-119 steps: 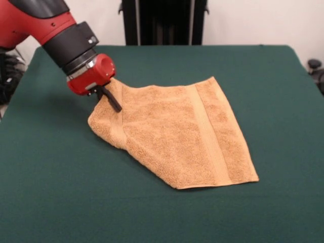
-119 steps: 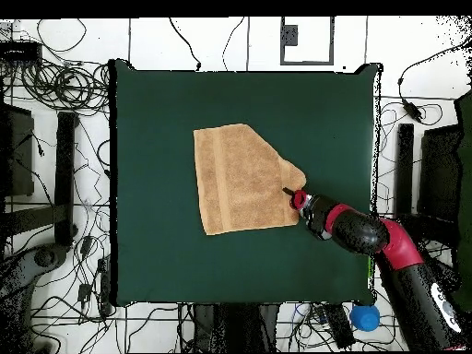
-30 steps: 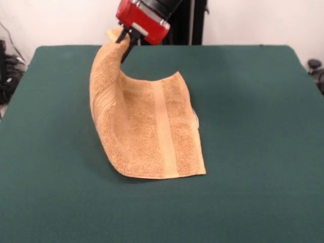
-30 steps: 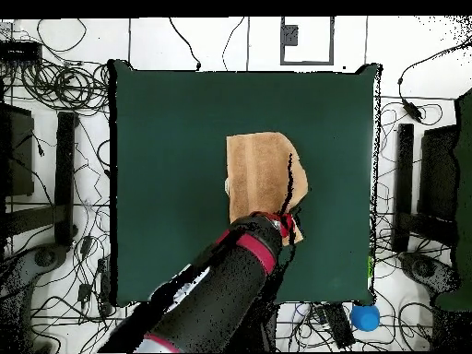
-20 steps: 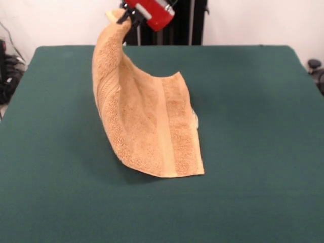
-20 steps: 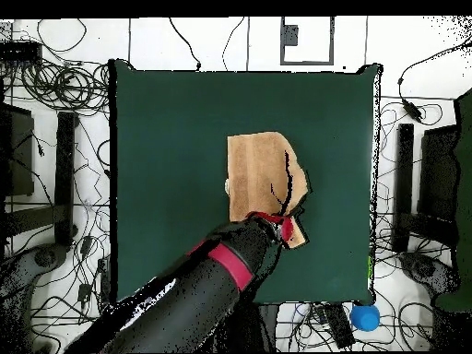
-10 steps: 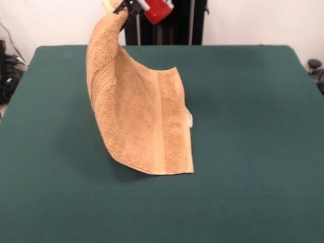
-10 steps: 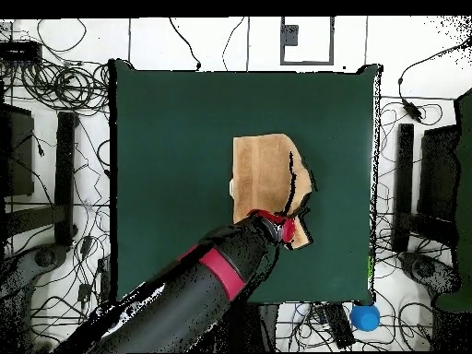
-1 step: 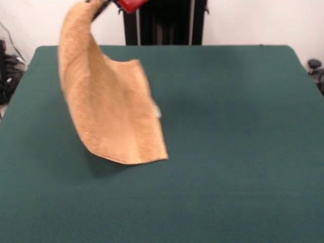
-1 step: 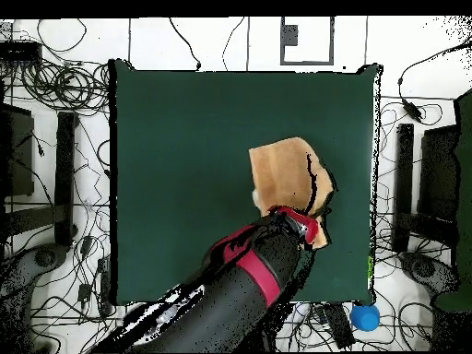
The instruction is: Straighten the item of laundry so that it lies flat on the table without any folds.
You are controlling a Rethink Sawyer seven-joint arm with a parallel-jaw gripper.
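Jaws are clamped on the top corner of the towel [image 9: 109, 111], as far as I can make out; the gripper [image 9: 104, 4] is mostly cut off by the upper edge of the front view, so only a bit of red housing and a dark finger tip show. In the overhead view the gripper [image 10: 309, 224] is half buried under the arm [image 10: 230, 290] itself, so no clear look at the fingers there either.

Towel is orange-tan terry, hanging from that pinched corner and draping down in a curved sheet. Its lower edge sits on the green table [image 9: 243, 152], and most of the cloth is lifted off the surface. It's blurry, so the border band is hard to pick out. A small pale thing sticks out at the towel's right edge, maybe the label [image 9: 157, 111], can't say for sure.

From above, the towel [image 10: 281, 171] shows as a crumpled patch, with the arm covering its edge nearest the robot.
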